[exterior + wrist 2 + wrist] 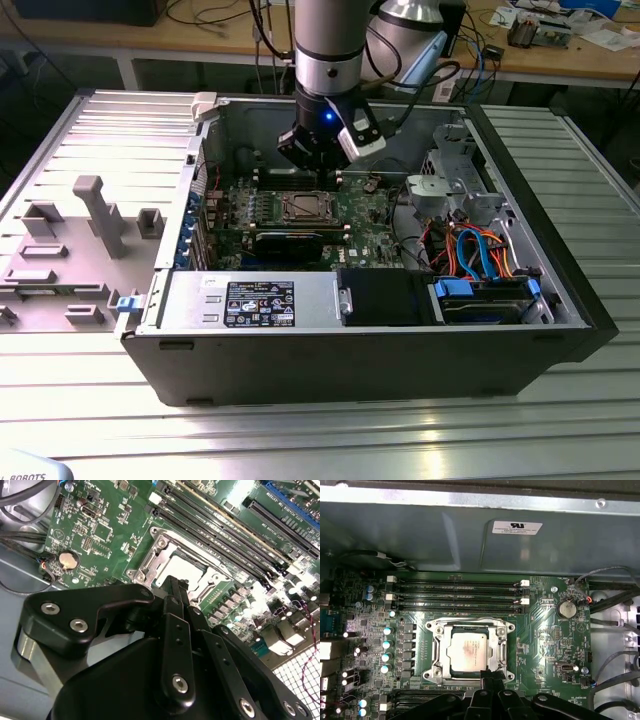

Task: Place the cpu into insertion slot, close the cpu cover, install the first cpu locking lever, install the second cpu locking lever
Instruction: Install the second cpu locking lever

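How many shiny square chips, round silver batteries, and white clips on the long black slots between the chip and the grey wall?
cpu: 1
round silver battery: 1
white slot clips: 4
Total: 6

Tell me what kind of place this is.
Probably a robotics lab or electronics workshop: an open computer case lies on a slatted metal table, a robot arm reaches over its motherboard, and a cluttered, cable-strewn wooden workbench stands behind.
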Controlling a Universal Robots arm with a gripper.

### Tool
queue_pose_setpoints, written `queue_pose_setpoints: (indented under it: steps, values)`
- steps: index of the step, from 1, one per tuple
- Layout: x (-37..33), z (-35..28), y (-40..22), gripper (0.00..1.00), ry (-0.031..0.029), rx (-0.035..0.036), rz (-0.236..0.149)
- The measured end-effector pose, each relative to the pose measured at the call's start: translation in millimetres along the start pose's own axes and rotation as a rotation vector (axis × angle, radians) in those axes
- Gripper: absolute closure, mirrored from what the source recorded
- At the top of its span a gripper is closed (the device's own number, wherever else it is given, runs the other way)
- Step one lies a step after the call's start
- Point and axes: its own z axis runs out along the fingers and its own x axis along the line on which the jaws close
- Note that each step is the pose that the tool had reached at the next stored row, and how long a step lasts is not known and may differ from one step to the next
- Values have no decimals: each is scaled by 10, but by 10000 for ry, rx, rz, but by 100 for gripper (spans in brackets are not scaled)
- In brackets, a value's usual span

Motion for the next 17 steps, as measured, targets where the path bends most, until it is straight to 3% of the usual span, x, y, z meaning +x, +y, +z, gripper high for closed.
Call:
queue_pose_setpoints:
  steps: [17]
  values:
    - [1,-5,-24,89,0,1,0]
